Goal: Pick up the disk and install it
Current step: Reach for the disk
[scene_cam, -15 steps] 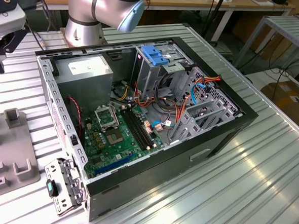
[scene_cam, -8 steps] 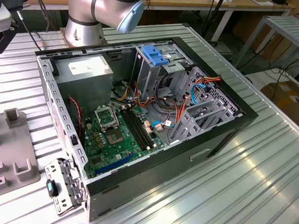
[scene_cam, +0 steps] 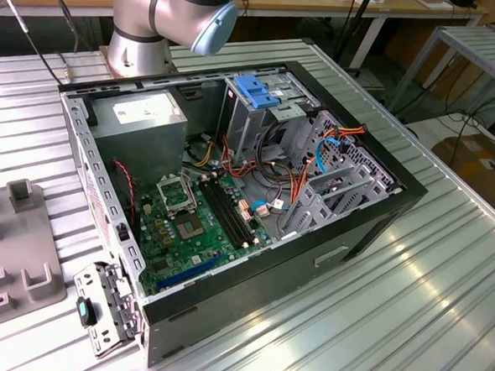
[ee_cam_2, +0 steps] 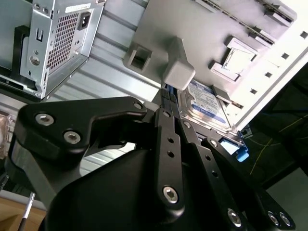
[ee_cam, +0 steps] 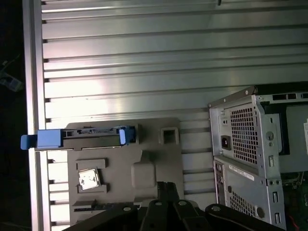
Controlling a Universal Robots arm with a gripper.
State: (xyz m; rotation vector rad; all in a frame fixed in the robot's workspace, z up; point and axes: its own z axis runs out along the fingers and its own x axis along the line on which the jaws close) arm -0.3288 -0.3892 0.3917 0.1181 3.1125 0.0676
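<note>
Edgewise, flat grey-metal disk (ee_cam: 91, 138), blue-railed.

1. One disk (ee_cam: 91, 138), on edge in the grey holder in the first wrist view.
2. Two blue rail ends (ee_cam: 48, 139), one at each end of the disk.
3. One grey holder (ee_cam: 149, 168), flat on the ribbed table.
4. One silver chip (ee_cam: 89, 179), lying in a pocket of the holder.
5. One open computer case (scene_cam: 292, 281), middle of the exterior view.
6. One power supply box (scene_cam: 142, 116), inside the case, toward the exterior view's upper left.
7. One green circuit board (scene_cam: 186, 232), on the case floor.
8. One blue latch (scene_cam: 257, 89), atop the metal cage.
9. One robot arm (scene_cam: 170, 13), top of the exterior view.
</note>
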